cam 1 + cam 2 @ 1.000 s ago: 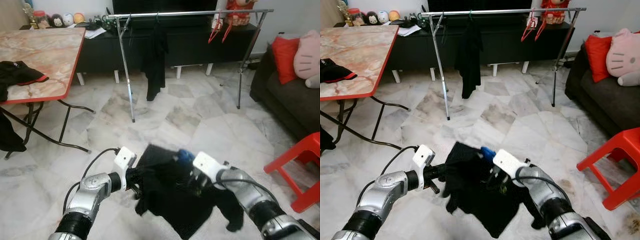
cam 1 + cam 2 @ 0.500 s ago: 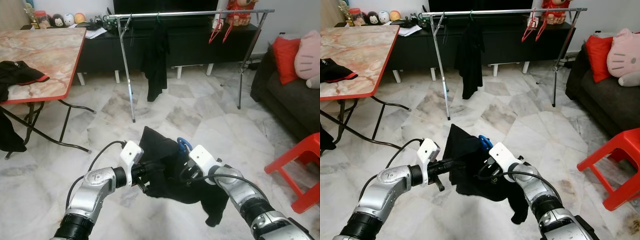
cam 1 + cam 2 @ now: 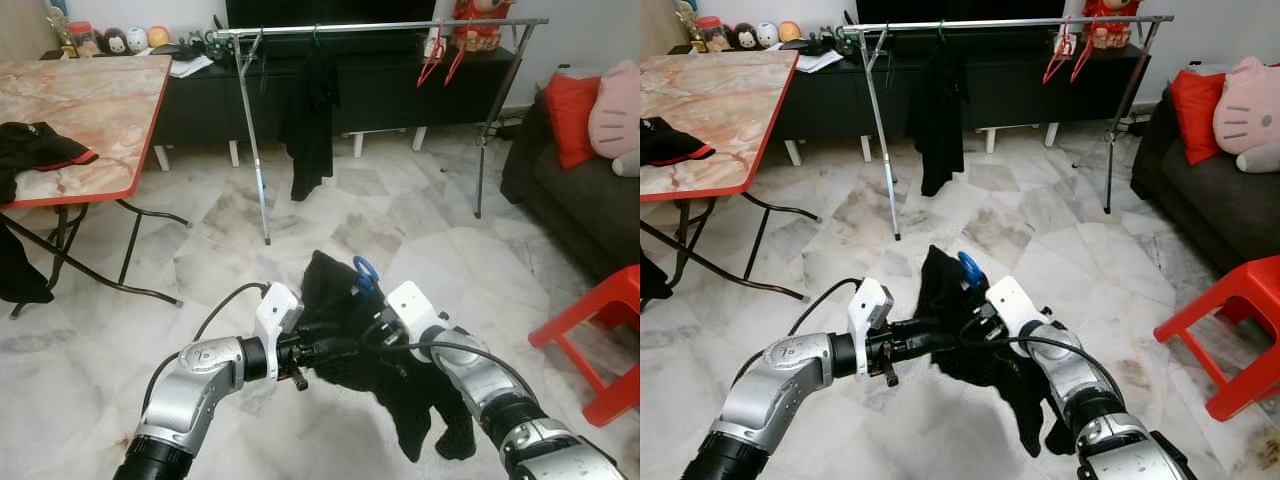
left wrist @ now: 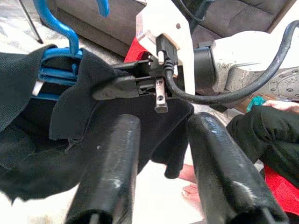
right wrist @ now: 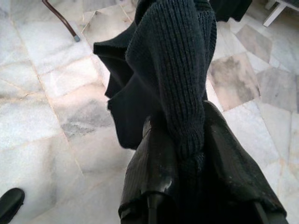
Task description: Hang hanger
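A blue hanger [image 3: 365, 272] carries a black knit garment [image 3: 400, 390], held low over the marble floor in front of me. My right gripper [image 3: 376, 333] is shut on a fold of that garment [image 5: 182, 70], seen pinched between its fingers [image 5: 149, 163]. From the left, my left gripper [image 3: 338, 349] reaches into the cloth, right against the right gripper. Its fingers [image 4: 112, 163] stand apart with nothing between them. The hanger hook [image 4: 56, 28] sticks up above the bunched cloth. The metal clothes rack [image 3: 380, 27] stands further back.
On the rack hang a black garment [image 3: 310, 110] and red hangers [image 3: 440, 55]. A red-edged folding table [image 3: 90, 110] stands at left, a red stool [image 3: 600, 320] and dark sofa [image 3: 580, 190] at right. A person's bare feet [image 4: 187, 173] are close by.
The two grippers have come together and the garment, spread wide a second ago, is bunched between them with a sleeve hanging down. The hanger hook has lifted a little.
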`<state>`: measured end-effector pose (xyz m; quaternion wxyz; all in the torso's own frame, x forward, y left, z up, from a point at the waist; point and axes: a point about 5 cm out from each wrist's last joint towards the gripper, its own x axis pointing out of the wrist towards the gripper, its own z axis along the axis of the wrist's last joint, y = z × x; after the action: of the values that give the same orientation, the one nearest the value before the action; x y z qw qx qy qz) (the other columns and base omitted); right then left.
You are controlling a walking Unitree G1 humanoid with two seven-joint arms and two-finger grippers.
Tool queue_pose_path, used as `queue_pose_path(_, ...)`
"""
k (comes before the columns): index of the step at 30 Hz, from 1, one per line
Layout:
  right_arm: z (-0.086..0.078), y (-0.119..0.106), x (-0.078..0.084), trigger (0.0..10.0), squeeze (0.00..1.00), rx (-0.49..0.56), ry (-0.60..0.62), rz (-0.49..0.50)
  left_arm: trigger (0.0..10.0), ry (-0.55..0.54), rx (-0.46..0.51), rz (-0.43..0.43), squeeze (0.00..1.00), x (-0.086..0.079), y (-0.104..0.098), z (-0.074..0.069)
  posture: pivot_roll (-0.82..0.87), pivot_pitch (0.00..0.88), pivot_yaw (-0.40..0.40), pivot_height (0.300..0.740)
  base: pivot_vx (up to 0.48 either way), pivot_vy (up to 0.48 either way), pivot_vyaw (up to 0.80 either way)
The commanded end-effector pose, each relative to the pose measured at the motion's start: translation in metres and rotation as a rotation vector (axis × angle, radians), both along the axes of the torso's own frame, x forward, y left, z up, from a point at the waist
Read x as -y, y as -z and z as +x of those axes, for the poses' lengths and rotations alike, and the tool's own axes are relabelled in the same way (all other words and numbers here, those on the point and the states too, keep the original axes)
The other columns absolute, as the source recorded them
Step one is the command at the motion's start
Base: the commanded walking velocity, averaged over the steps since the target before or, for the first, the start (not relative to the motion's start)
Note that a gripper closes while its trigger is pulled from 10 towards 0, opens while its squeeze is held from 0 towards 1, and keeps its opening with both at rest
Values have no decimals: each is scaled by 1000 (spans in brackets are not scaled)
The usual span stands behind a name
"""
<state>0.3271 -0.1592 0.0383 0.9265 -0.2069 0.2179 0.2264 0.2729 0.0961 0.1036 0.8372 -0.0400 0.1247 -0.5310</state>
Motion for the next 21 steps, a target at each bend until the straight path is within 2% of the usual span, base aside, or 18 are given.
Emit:
queue_pose_path(1,12,-20,4,0,0,100,-14,19,10000,-13,8,13,1000,-11,-4,0,-36,0,-36,740,0,0,0)
queue_pose_path(4,11,-21,9,0,0,100,-35,17,10000,-27,9,28,1000,-21,-5,0,-36,0,-36,740,0,0,0)
queue_pose_path(7,5,-20,17,0,0,85,-127,-4,10000,-42,8,66,1000,-32,-4,0,-36,0,-36,740,0,0,0)
queue_pose_path(16,-8,-22,34,0,0,-19,-350,-4,10000,-43,16,119,1000,-42,-2,0,-50,0,-38,740,0,0,0)
queue_pose_path(17,-12,-21,37,0,0,-64,-400,-7,10000,-43,32,134,0,-42,-3,2,-54,0,-38,740,0,0,0)
queue_pose_path(18,-12,-21,37,0,0,-64,-400,-7,10000,-43,32,134,0,-42,-3,2,-54,0,-38,740,0,0,0)
queue_pose_path(21,-22,-20,42,0,0,-157,-515,8,10000,-36,55,149,0,-42,-5,5,-55,0,-40,740,0,0,0)
